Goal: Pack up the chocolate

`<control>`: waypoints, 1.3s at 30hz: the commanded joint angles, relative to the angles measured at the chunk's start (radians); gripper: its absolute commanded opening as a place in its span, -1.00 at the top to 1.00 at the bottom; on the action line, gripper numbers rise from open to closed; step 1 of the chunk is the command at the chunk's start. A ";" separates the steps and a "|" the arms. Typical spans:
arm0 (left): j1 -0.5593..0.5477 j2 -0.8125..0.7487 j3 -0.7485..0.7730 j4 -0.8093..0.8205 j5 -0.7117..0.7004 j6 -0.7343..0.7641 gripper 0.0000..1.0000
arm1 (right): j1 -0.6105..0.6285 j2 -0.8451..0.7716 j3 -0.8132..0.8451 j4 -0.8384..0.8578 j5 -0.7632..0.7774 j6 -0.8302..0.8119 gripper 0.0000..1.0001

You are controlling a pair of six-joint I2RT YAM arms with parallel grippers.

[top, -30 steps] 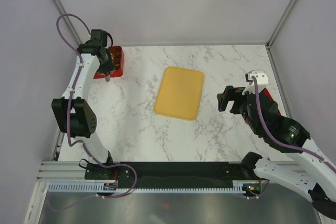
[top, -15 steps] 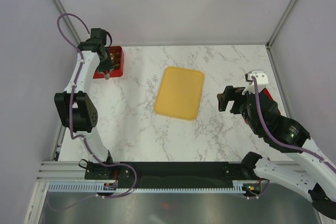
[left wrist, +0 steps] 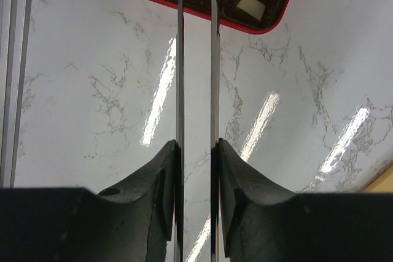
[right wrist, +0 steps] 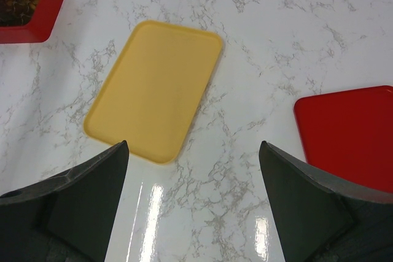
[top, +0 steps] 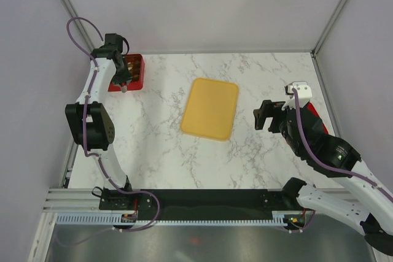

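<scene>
White marble table [top: 270, 78], plain grey walls [top: 202, 10]

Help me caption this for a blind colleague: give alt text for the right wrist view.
A flat yellow tray lies on the marble table, framed by the open right end effector. A red box sits at top left, and a flat red piece lies at the right edge.

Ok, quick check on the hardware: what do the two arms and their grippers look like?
The left arm and right arm are both white links with bulky black joints, each trailing a purple cable. The left gripper has thin flat blade fingers in black mounts; the right gripper has broad black wedge fingers. A white block sits on the right wrist.
</scene>
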 commanded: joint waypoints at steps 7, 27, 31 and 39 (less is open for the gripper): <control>0.006 -0.001 0.031 0.033 -0.035 0.006 0.18 | 0.000 0.007 -0.004 0.033 0.029 -0.017 -0.92; 0.003 -0.052 0.029 0.035 0.020 0.017 0.08 | 0.000 0.001 -0.004 0.033 0.025 -0.016 -0.92; 0.000 -0.107 0.028 0.035 0.052 0.016 0.07 | 0.000 -0.004 -0.001 0.033 0.019 -0.010 -0.92; -0.059 -0.274 -0.072 0.059 0.128 0.009 0.07 | 0.000 -0.008 0.007 0.024 0.008 0.009 -0.91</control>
